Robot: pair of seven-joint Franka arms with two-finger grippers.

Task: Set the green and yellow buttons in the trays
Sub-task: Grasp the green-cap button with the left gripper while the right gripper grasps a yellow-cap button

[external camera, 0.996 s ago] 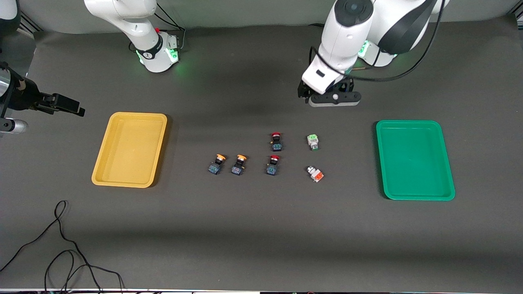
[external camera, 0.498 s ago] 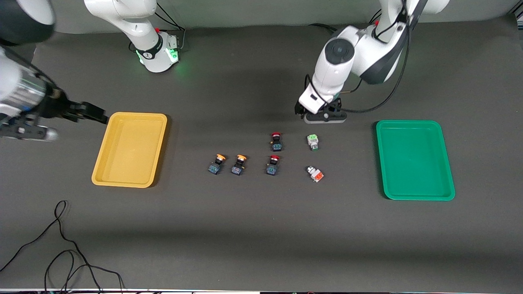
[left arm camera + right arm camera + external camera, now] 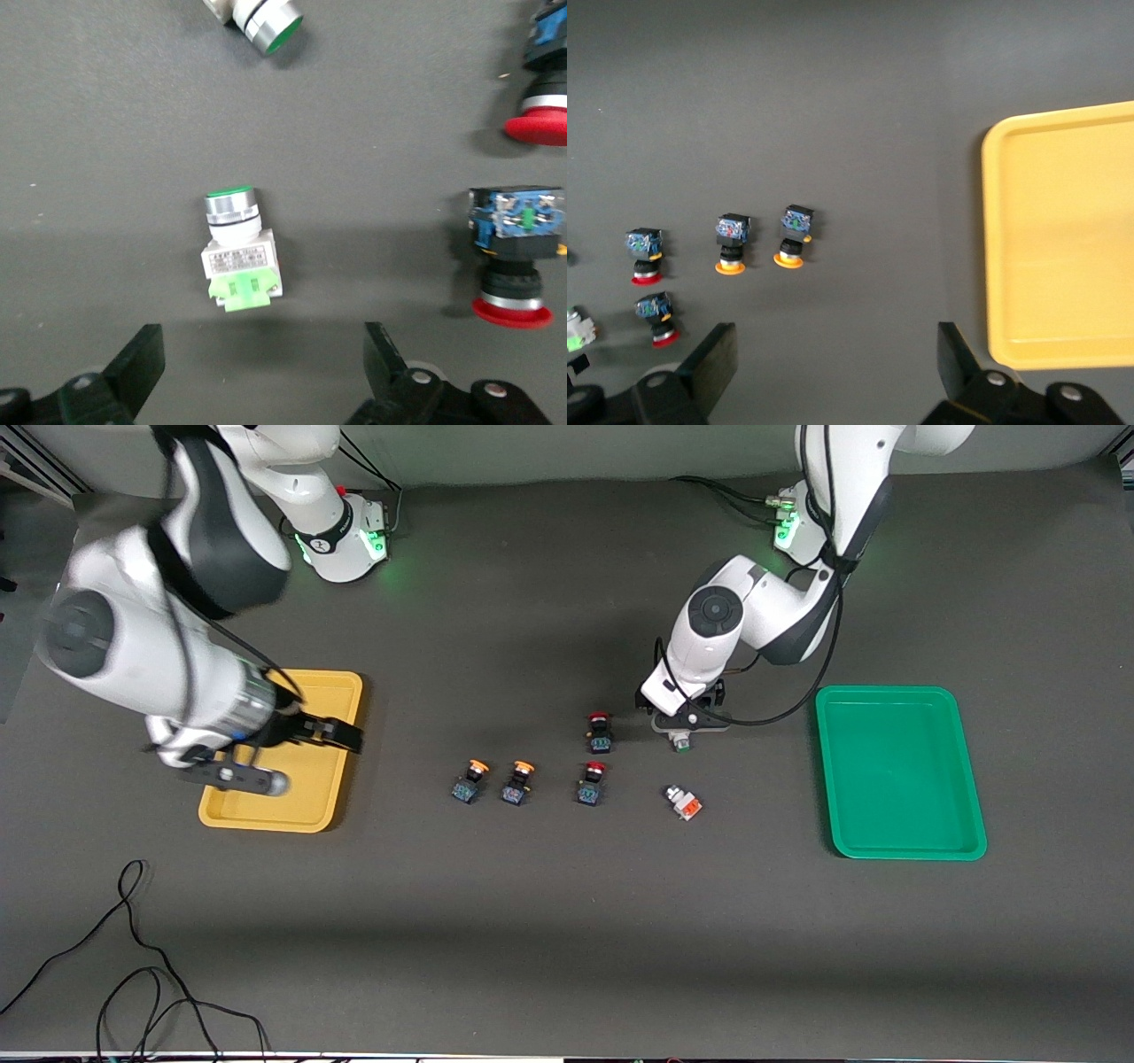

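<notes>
The green button [image 3: 680, 740] lies on the dark table beside the green tray [image 3: 899, 771]. My left gripper [image 3: 680, 724] hangs just over it. In the left wrist view the button [image 3: 239, 257] has a silver ring, a white body and a pale green block, and lies a little ahead of my open, empty left gripper [image 3: 263, 372]. Two yellow buttons [image 3: 469, 779] [image 3: 518, 779] lie side by side mid-table. My right gripper [image 3: 337, 735] is open and empty over the yellow tray's [image 3: 266, 815] edge. The right wrist view shows both yellow buttons [image 3: 731, 243] [image 3: 795, 235] and the tray [image 3: 1063, 239].
Two red-capped switches [image 3: 600, 731] [image 3: 592, 782] lie between the yellow buttons and the green one. A white switch with an orange block [image 3: 683, 802] lies nearer the front camera than the green button. A loose black cable [image 3: 133, 957] lies near the front edge.
My left gripper has come down toward the front camera until it is over the green button. My right arm has swung in from the table's end to over the yellow tray.
</notes>
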